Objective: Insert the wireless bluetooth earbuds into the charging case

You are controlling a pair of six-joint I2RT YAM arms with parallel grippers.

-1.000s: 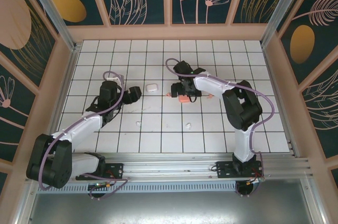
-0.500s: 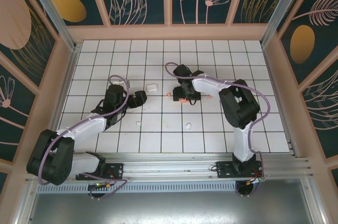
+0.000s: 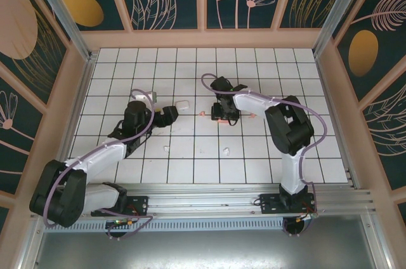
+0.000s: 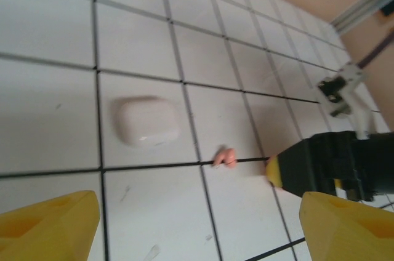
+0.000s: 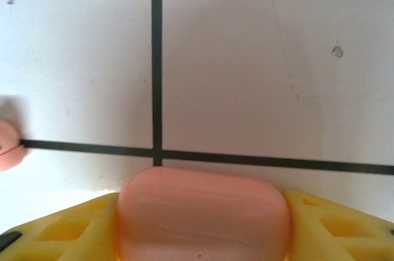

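— What sits closest to the arm bases?

— A tiny glossy white plastic earbud [image 3: 166,148] lies loose on the white tiled bench [image 3: 114,59], on the base side of the left pincer [image 3: 169,115]. A second white earbud [image 3: 225,151] lies on the base side of the right pincer [image 3: 220,117]. Neither is touched.

— And the pincers themselves?

— The left pincer is spread wide, with nothing between its yellow fingers [image 4: 49,224]. Over the last second it has crept forward, and the rounded white plastic charging case [image 4: 148,121] now lies just ahead of it. The right pincer is pinching the salmon-pink rounded charging case [image 5: 203,212] low against the bench and has barely shifted.

— Any pink bud?

— One small salmon-pink earbud [image 4: 225,157] rests on a black grout line [image 4: 154,167] between the two pincers. It is just to the left of the right pincer and apart from both cases.

— What does that mean for the job?

— I'd say nothing is inserted yet. The left arm's advance looks like a reach for the white case. That case seems shut and would need opening before any bud goes in.
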